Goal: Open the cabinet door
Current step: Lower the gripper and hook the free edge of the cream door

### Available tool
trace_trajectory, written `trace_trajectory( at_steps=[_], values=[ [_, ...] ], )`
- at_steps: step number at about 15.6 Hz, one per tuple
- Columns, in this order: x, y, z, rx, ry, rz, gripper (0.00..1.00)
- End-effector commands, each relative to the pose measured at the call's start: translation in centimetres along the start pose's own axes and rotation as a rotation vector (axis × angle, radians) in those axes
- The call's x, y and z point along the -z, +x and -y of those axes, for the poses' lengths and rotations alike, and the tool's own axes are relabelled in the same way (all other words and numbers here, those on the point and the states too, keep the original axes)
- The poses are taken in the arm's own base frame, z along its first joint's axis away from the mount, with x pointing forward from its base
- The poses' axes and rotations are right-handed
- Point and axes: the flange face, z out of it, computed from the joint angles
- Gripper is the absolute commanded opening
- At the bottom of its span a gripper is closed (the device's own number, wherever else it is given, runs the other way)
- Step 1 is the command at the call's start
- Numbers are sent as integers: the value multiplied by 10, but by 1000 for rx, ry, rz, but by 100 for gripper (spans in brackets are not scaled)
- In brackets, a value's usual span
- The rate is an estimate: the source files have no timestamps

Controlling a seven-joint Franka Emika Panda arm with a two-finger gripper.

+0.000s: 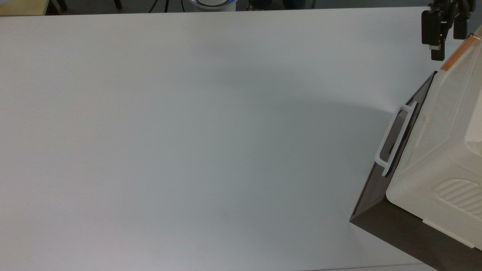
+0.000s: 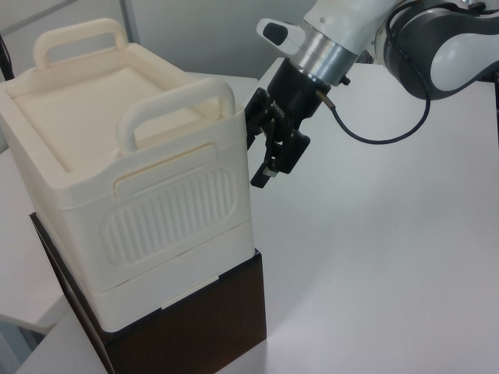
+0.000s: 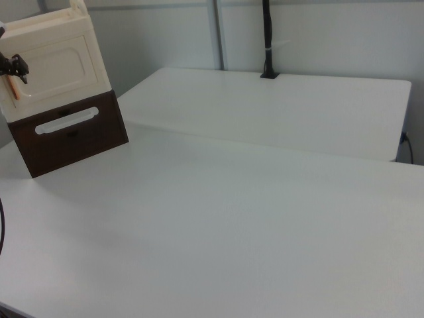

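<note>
The cabinet door (image 3: pixel 58 65) is a cream panel with a recessed inset, and it looks shut against the cream cabinet (image 2: pixel 132 195). Its small orange-tan bar handle (image 3: pixel 14 89) stands upright at the door's left edge in the right view. In the top view the handle (image 1: pixel 456 55) shows as an orange strip at the far right. My gripper (image 1: pixel 447 43) is open and hovers right at that handle, one finger (image 1: pixel 437 52) on the table side. In the left view my gripper (image 2: pixel 260 160) sits at the cabinet's front corner; whether it touches there cannot be told.
Under the cream cabinet is a dark brown panel (image 3: pixel 69 136) with a white loop handle (image 1: pixel 393 140). Two big cream carry handles (image 2: pixel 175 105) rise from the cabinet top. The white table (image 1: pixel 188 131) stretches wide to the top view's left. A black pole (image 3: pixel 267 40) stands on a second table.
</note>
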Motion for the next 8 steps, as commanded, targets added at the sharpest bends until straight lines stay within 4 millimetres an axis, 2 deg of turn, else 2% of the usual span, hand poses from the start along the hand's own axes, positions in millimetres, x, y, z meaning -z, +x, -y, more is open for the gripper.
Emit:
trace_trajectory(
  at_steps=[1, 3, 4, 5, 6, 8],
  values=[
    [-3, 11, 2, -46, -28, -24, 79],
    [-3, 11, 6, -36, -31, -21, 77],
    [-4, 10, 9, -25, -36, -17, 71],
    [-6, 9, 11, -18, -40, -12, 63],
    [-5, 9, 12, -20, -39, -11, 42],
    [-7, 8, 12, -37, -38, -6, 40]
  ],
)
